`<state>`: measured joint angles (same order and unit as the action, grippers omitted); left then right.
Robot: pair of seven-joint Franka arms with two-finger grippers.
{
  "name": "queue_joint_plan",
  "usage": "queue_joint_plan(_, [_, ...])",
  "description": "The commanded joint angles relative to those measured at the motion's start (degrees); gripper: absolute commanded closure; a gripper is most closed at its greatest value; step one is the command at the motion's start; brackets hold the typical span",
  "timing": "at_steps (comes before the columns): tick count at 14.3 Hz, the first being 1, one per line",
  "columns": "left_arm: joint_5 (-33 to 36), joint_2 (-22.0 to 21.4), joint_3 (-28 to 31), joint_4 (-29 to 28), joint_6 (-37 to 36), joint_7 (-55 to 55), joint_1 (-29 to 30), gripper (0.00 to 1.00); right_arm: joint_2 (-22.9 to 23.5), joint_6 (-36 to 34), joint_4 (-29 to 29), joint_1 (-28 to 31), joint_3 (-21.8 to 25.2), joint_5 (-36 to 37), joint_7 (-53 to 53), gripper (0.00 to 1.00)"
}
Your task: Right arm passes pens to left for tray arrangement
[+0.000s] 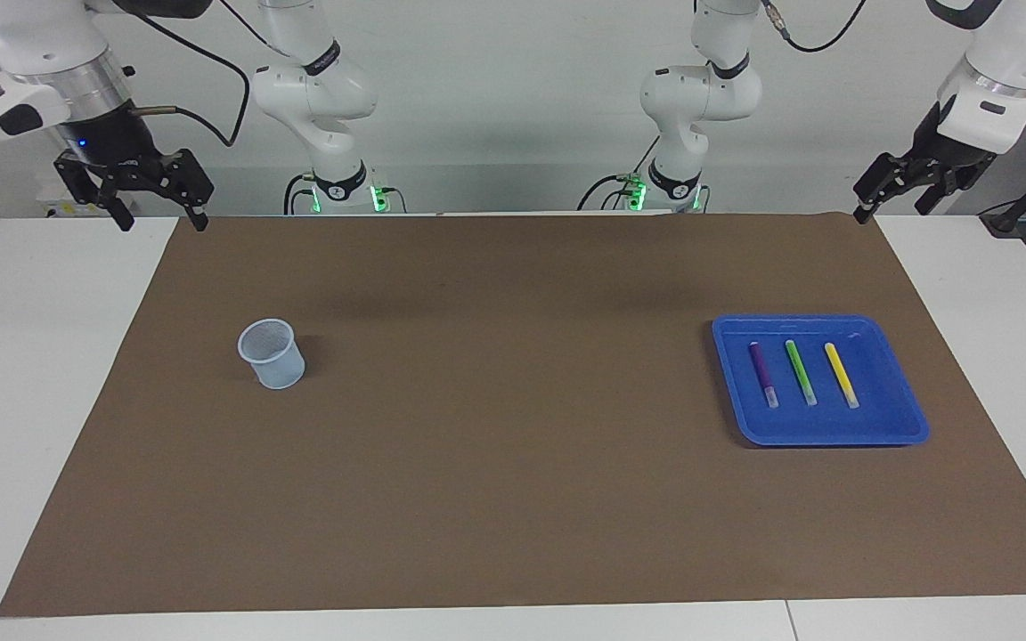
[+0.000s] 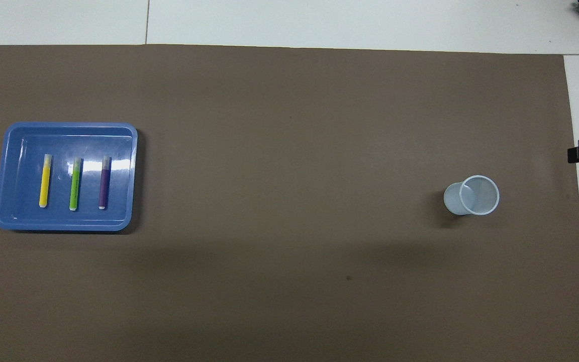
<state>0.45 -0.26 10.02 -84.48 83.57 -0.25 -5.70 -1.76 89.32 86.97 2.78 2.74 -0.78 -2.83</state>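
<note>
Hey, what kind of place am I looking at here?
Likely a robotics lab: four arms mounted at a table, a brown mat, and test props, namely a tray of pens and a cup.

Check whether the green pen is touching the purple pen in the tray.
Apart. The overhead view shows bare blue tray floor between the green pen and the purple pen, lying parallel.

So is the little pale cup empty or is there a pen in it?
Empty: the overhead view looks into the cup and shows only its bare inside.
</note>
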Motion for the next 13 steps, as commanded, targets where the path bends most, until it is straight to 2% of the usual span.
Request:
queue_joint_plan(1, [1.0, -1.7, 0.2, -1.8, 0.7, 1.0, -0.4, 0.0, -0.6, 0.2, 0.3, -0.1, 0.0, 0.0, 0.8, 0.0])
queue_joint_plan(13, [-0.1, -2.6, -0.9, -1.6, 0.5, 3.3, -0.6, 0.0, -0.7, 0.1, 0.4, -0.1, -0.2, 0.0, 0.8, 0.0])
